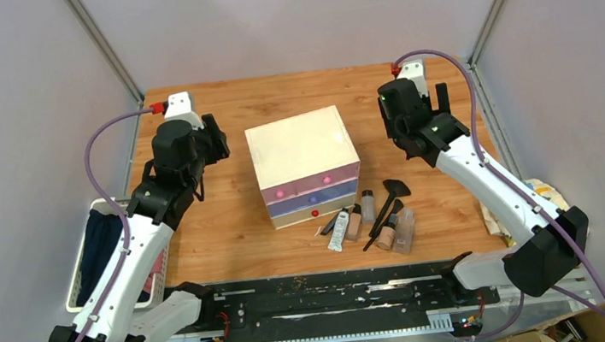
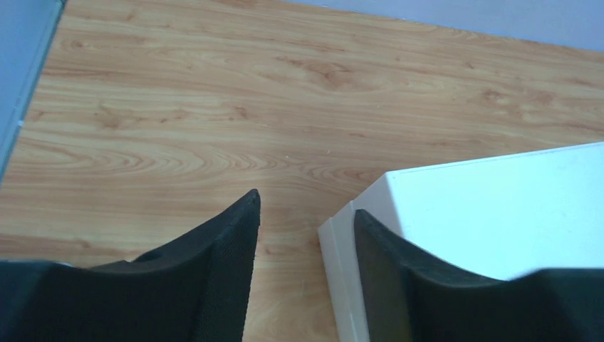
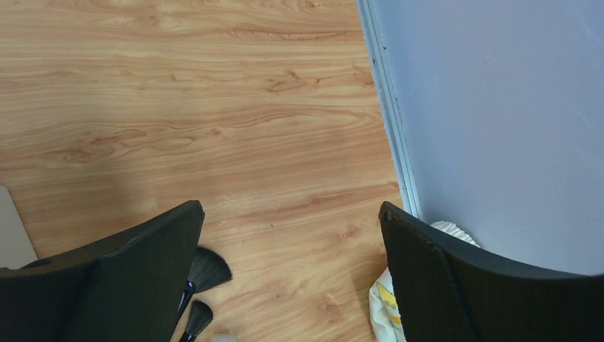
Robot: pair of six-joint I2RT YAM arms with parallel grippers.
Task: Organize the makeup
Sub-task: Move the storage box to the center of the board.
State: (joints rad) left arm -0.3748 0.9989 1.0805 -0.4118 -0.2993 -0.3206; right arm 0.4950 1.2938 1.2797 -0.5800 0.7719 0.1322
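Note:
The makeup lies in a loose cluster on the wooden table in front of the drawer box (image 1: 302, 149): a white squeeze tube (image 1: 338, 230), small beige and clear bottles (image 1: 403, 231), and black-handled brushes (image 1: 390, 198). The box is cream with pink and purple drawers, all closed. My left gripper (image 1: 212, 145) hangs open and empty over the table, left of the box; the box's corner (image 2: 370, 206) shows between its fingers. My right gripper (image 1: 436, 104) is wide open and empty, raised right of the box. Two brush heads (image 3: 206, 269) show beside its left finger.
A white basket (image 1: 85, 256) with dark cloth hangs off the table's left edge. A crumpled white and yellow cloth (image 1: 534, 196) lies at the right edge, also in the right wrist view (image 3: 388, 310). Grey walls close in on three sides.

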